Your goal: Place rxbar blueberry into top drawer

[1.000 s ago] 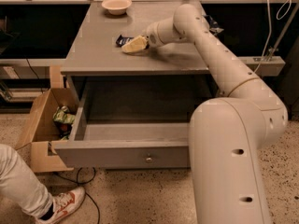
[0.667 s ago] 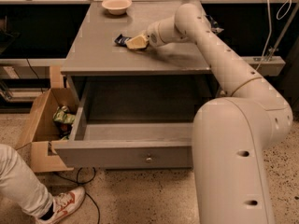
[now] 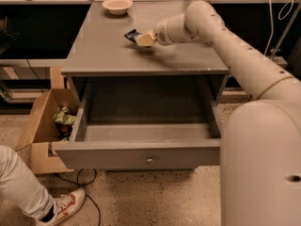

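Note:
The rxbar blueberry (image 3: 131, 34), a small dark blue bar, sticks out from my gripper (image 3: 142, 39) and hangs just above the grey cabinet top (image 3: 103, 51), near its middle. My gripper is shut on the bar, and its pale fingers (image 3: 145, 40) cover most of it. The top drawer (image 3: 141, 155) is pulled fully open below, with its flat grey front and small round knob (image 3: 150, 160) facing the camera. The drawer holds nothing that I can see.
A pale bowl (image 3: 117, 5) sits at the back of the cabinet top. A brown cardboard box (image 3: 40, 121) with crumpled packets stands on the floor left of the drawer. A person's leg and shoe (image 3: 59, 206) are at the bottom left. My arm (image 3: 244, 69) fills the right side.
My gripper has lifted slightly off the cabinet top with the bar in it. The drawer has not moved.

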Tool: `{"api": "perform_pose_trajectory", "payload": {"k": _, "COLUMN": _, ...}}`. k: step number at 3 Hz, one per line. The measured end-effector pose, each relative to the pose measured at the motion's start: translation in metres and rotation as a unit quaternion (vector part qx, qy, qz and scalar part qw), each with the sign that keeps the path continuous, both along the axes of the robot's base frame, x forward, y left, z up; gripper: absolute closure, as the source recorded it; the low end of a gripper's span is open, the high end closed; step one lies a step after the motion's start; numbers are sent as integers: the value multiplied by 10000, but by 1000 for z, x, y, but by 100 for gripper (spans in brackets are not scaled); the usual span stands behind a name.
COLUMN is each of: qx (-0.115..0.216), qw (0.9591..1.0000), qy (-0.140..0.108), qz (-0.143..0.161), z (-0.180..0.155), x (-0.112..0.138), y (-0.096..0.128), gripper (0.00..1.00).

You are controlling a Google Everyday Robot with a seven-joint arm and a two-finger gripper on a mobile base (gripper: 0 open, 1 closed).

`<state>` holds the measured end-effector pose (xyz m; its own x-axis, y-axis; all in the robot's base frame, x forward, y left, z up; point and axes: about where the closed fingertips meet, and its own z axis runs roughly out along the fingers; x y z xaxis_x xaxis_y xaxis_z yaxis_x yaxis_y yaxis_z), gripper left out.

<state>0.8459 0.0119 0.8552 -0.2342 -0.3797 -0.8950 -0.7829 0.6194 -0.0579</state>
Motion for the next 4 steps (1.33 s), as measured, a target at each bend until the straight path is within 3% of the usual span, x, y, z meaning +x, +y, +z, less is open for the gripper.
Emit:
{"api": "perform_pose_trajectory", "payload": {"k": 1, "qx": -36, "qw": 9998, "qy": -155, "qz": -78, "z": 15, "x": -34, "y": -7, "gripper": 100}}
{"api": "perform_pose_trajectory", "payload": {"k": 2, "qx": -31, "qw": 9998, "qy": -159, "qz": -77, "z": 16, "x": -33, "y": -7, "gripper": 100}}
{"api": "perform_pose_trajectory", "payload": {"k": 3, "qx": -144, "qw": 9994, "qy": -151, "qz": 275, "z": 15, "x": -40, "y": 6, "gripper": 100}}
{"api": "perform_pose_trajectory", "payload": {"k": 4, "qx": -413, "qw": 9937, "qy": -194, "qz": 1024, "z": 20, "x": -79, "y": 28, "gripper": 100}}
